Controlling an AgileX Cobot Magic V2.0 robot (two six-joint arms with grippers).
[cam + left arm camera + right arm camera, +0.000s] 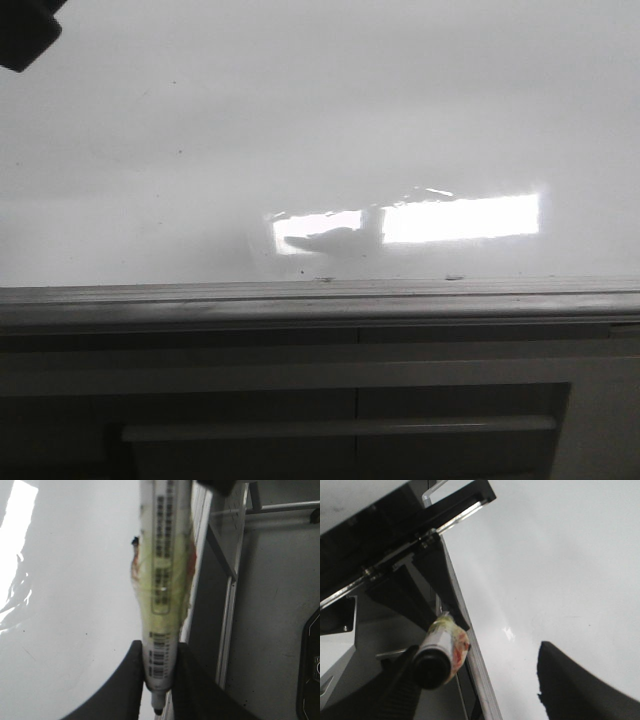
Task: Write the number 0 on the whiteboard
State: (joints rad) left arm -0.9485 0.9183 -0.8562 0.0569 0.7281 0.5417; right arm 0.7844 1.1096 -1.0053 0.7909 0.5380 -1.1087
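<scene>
whiteboard (300, 120): large glossy white board, grey edge strip along its near side, bright rectangular glare; surface blank, no number 0 drawn. left gripper (160, 680): dark fingers clamped on a marker (162, 580), tip beyond the fingers. right gripper (485, 680): one finger beside a marker; grip unclear.

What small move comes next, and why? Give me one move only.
Probably bring the left gripper down toward the whiteboard until the marker tip touches it, ready for the first stroke. The marker is clamped between the fingers with its dark tip exposed, and the front view shows no line drawn on the board.
</scene>
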